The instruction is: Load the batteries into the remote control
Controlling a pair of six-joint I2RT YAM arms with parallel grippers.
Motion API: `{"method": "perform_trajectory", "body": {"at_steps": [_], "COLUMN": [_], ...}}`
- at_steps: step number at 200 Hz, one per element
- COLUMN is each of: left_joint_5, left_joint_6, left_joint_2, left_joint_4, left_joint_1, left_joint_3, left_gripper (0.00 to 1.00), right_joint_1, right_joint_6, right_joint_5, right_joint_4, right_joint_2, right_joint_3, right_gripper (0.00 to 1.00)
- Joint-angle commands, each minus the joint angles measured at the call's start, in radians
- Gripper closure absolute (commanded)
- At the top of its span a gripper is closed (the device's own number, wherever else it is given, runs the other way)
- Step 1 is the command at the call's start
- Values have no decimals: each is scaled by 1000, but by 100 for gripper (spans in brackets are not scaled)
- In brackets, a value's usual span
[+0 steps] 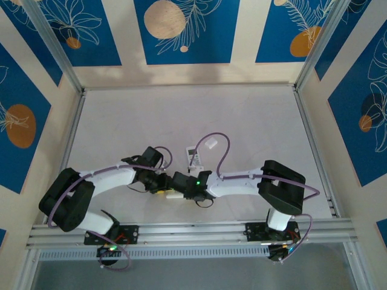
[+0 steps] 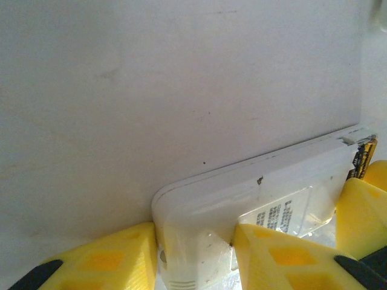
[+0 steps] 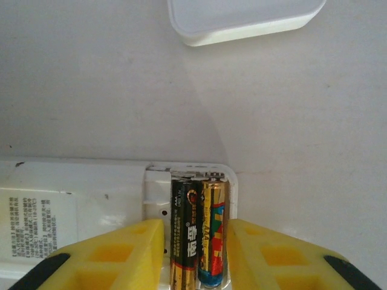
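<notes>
A white remote control (image 2: 254,187) lies back side up on the table, one end clamped between my left gripper's (image 2: 193,260) yellow fingers. At its other end the battery compartment is uncovered. Two batteries lie in it side by side, one black (image 3: 184,229) and one orange-gold (image 3: 213,229). My right gripper (image 3: 195,232) straddles them, its yellow fingers (image 3: 121,254) standing a little apart from the cells on either side. Seen from above, the two grippers, left (image 1: 158,184) and right (image 1: 181,181), meet over the remote (image 1: 171,194) near the table's front.
A small white device with a dark panel (image 1: 193,158) lies just beyond the grippers. A white rounded piece (image 1: 211,144) sits further back, under a loop of purple cable. A white rounded-corner object (image 3: 242,21) lies ahead of my right gripper.
</notes>
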Motion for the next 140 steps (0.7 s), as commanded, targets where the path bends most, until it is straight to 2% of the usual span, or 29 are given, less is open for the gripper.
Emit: {"method": "perform_trajectory", "body": {"at_steps": [1, 28, 76, 140], "left_joint_5": [-19, -15, -23, -23], "left_joint_6": [0, 1, 4, -8], "left_joint_2": [39, 36, 28, 38], "left_joint_4": [111, 109, 97, 110], "left_joint_1": [-25, -25, -25, -25], "left_joint_3": [-29, -28, -25, -28], "left_gripper": [63, 63, 63, 63], "right_joint_1": [-19, -25, -50, -48], "right_joint_6": [-4, 3, -11, -37], "right_joint_5": [14, -9, -94, -117], "right_joint_4": [22, 25, 40, 45], "right_joint_2": [-41, -71, -68, -34], "right_joint_3": [-30, -32, -23, -17], "right_gripper": [66, 68, 84, 89]}}
